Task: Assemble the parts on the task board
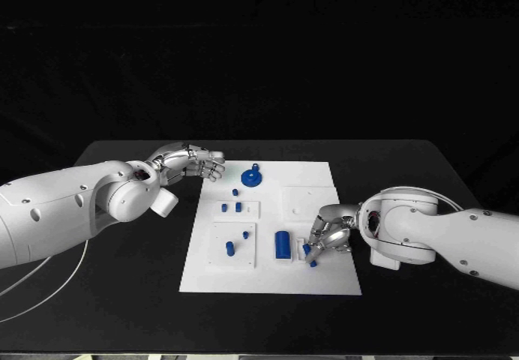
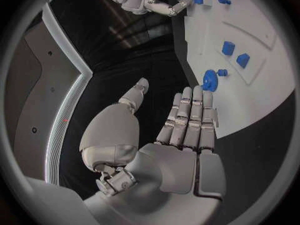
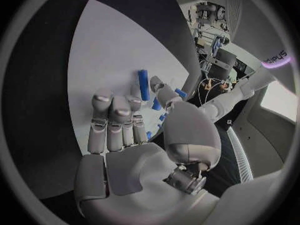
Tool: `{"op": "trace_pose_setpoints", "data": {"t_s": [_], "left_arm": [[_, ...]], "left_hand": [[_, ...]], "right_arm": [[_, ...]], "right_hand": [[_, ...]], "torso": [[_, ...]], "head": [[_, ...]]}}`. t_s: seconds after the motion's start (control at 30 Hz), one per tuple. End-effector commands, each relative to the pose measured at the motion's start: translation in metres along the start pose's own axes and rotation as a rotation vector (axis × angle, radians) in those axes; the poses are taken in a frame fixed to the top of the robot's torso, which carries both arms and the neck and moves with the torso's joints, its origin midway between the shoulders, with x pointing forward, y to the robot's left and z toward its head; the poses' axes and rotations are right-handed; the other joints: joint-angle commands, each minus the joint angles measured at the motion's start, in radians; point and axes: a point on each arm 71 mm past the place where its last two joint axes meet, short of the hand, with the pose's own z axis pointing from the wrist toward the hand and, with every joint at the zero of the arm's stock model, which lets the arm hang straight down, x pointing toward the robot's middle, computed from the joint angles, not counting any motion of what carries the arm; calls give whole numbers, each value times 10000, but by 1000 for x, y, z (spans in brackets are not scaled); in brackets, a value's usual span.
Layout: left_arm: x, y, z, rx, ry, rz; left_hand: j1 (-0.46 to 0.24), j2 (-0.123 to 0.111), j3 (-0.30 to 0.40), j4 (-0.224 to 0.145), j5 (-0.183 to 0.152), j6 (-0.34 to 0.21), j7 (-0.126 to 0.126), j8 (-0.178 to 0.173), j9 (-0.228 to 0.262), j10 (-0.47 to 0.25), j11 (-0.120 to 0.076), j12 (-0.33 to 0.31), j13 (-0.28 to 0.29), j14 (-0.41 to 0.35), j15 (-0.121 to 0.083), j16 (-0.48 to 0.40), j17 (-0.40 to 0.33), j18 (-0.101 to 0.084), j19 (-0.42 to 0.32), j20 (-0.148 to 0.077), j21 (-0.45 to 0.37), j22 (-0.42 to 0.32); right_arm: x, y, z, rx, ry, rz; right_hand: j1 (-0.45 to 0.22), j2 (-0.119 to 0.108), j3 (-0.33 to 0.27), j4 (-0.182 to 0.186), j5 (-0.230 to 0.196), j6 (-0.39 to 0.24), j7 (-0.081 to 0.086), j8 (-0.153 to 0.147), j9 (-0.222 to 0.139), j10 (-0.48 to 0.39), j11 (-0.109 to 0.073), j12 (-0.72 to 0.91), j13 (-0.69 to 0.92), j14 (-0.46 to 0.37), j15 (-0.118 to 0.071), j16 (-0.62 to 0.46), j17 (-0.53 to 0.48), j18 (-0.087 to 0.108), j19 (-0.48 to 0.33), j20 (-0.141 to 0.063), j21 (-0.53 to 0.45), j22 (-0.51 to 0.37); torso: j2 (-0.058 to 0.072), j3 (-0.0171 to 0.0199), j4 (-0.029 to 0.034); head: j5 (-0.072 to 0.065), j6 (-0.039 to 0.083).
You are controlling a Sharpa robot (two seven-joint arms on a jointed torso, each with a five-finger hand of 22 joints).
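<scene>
Table [image 1: 108, 315]: flat, matte black.
Board [image 1: 325, 281]: white rectangular plate in the middle of the frame, with thin raised white plates on it.
Parts: small blue pieces on the board; a round one with a small tab [image 1: 252, 178] at the upper edge, a cylinder [image 1: 282, 244] lower center, its long axis running up-down in the frame.
Left hand [image 1: 193, 163]: silver, jointed, at the upper left corner of the board; fingers straight and together, holding nothing.
Right hand [image 1: 328, 236]: silver, at the right of the cylinder; fingers bent down over a small blue peg [image 1: 313, 262]; I cannot tell if it grips.
</scene>
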Motion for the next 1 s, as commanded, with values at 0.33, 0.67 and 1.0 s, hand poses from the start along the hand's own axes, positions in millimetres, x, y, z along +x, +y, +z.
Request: {"op": "trace_pose_setpoints", "data": {"t_s": [0.33,0.67,1.0], "left_arm": [[2,-1,1,20,183,51],[2,-1,1,-21,199,60],[2,0,0,-61,225,63]], "left_hand": [[26,54,6,9,-44,-92,30,66,-12,-48,-7,47,-11,-41,29,-40,21,192,97,-8,-42,17],[28,62,8,11,-43,-93,30,67,-14,-48,-7,47,-11,-41,30,-42,24,191,98,-7,-44,19],[27,65,5,14,-44,-94,31,69,-16,-48,-6,47,-11,-40,31,-44,28,189,99,-5,-48,23]], "right_arm": [[12,-8,4,363,576,-161],[10,-14,5,492,595,1014],[10,-18,5,444,922,2502]], "right_hand": [[272,567,1679,458,-13,-168,362,50,-202,48,43,30,-31,45,51,-39,32,137,44,88,8,26],[-95,585,2456,743,-15,-44,322,153,-178,130,5,76,-50,115,19,-5,40,137,123,111,120,82],[-449,489,2367,794,-15,-41,308,183,-162,144,-10,90,-53,148,0,3,38,137,164,90,147,84]], "torso": [[4,2,0],[0,-6,10],[2,0,12]], "head": [[-8,-9],[-21,-9],[-6,8]]}}
